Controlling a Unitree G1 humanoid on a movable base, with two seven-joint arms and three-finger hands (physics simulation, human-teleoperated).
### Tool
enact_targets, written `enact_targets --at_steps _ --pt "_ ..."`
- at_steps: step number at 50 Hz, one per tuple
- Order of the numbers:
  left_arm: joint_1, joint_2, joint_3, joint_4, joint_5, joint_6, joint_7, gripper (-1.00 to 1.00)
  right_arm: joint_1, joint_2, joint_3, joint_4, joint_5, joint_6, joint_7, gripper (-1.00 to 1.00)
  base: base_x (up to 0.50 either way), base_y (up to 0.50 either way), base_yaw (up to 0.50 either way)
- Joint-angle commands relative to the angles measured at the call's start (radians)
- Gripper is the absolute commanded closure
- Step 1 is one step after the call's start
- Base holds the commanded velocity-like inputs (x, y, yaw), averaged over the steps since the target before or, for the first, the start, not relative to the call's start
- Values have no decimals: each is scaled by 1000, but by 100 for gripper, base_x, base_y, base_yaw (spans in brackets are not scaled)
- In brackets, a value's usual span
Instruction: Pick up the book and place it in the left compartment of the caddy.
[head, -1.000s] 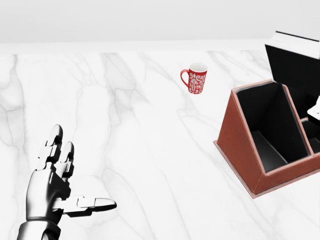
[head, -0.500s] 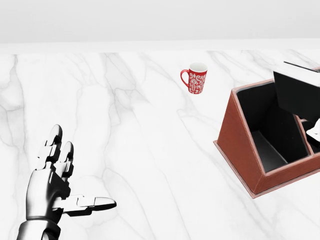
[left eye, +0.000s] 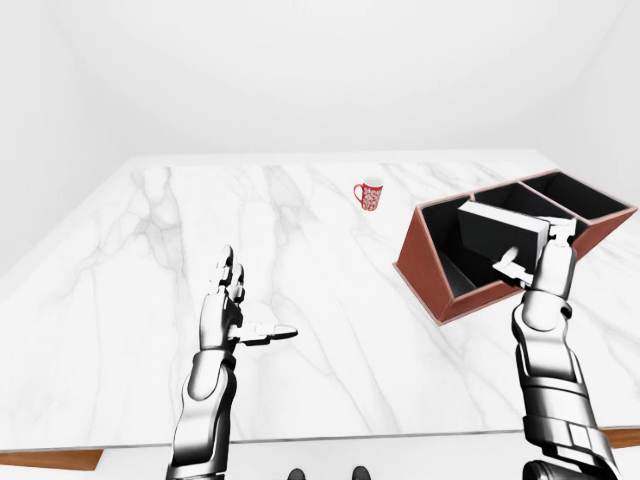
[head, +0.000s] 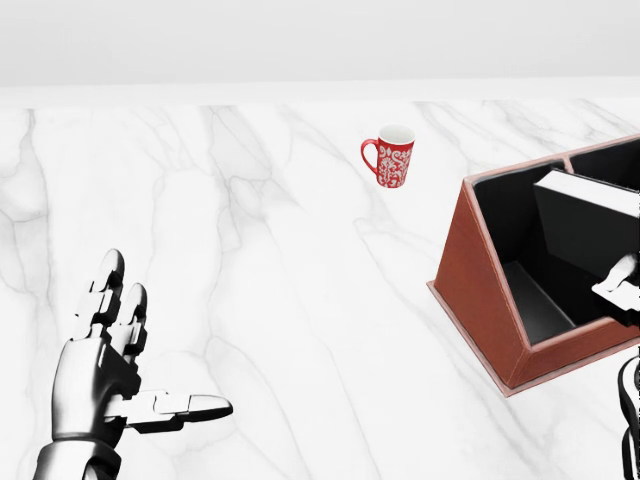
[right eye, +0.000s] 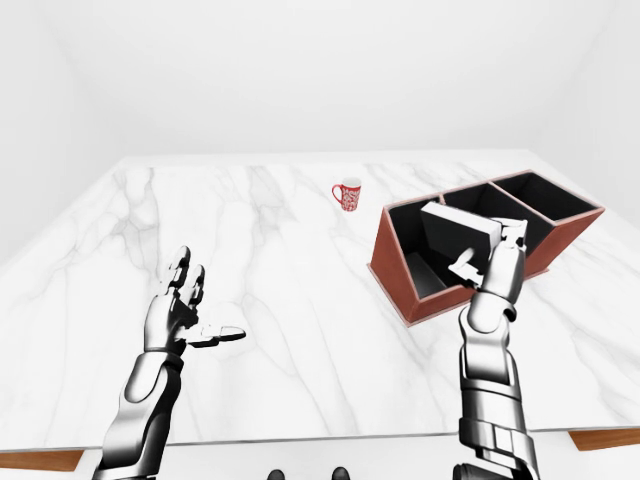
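Observation:
The black book (head: 588, 232) with white page edges is held tilted over the left compartment of the brown caddy (head: 478, 292), not yet inside. My right hand (left eye: 535, 251) is shut on the book's right side, thumb (left eye: 510, 268) on its near face and fingers behind it. The caddy's right compartment (left eye: 570, 196) holds nothing I can see. At the lower left of the head view my left hand (head: 135, 365) hovers open over the marble table (head: 280, 280), fingers spread and thumb pointing right.
A red and white patterned mug (head: 392, 157) stands on the table, up and to the left of the caddy. The table's near edge (left eye: 330, 438) runs along the bottom of the left-eye view, with a white wall beyond its top edge.
My right hand has lowered the book toward the left compartment. The left hand and the mug have not moved.

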Motion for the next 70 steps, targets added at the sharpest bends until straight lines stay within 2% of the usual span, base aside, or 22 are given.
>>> enact_targets --at_steps 1,16,21,22,23,29,42,56,61,63,70 --pt "0 0 -1 -2 1 3 1 -100 -27 -12 19 61 -54 0 -48 100 0 0 0" --pt "-1 0 -1 0 2 4 1 -100 -51 -17 37 127 -65 0 -69 100 0 0 0" --pt "-4 0 0 9 3 -2 0 -100 -66 -21 48 150 -75 0 -71 100 0 0 0" --pt "-2 0 -4 11 13 -11 5 -100 -86 -27 73 169 -102 0 -78 100 0 0 0" --pt "0 0 -6 4 19 -9 9 -100 -97 -28 94 178 -131 0 -80 100 0 0 0" --pt "0 -1 -7 14 22 -19 8 -100 -118 -26 100 197 -178 0 -68 100 0 0 0" --pt "2 -2 -7 3 21 -14 9 -100 -159 -28 131 266 -261 0 -65 100 0 0 0" --pt "0 -1 -6 9 22 -17 9 -100 -201 -39 127 389 -252 0 -118 100 0 0 0" --pt "2 -1 -6 0 22 -11 10 -100 -214 -37 127 409 -236 0 -133 100 0 0 0" --pt "-1 -1 -5 10 22 -17 10 -100 -221 -38 130 423 -236 0 -145 100 0 0 0" --pt "4 -2 -7 -4 23 -9 11 -100 -242 -40 159 459 -248 0 -146 100 0 0 0"
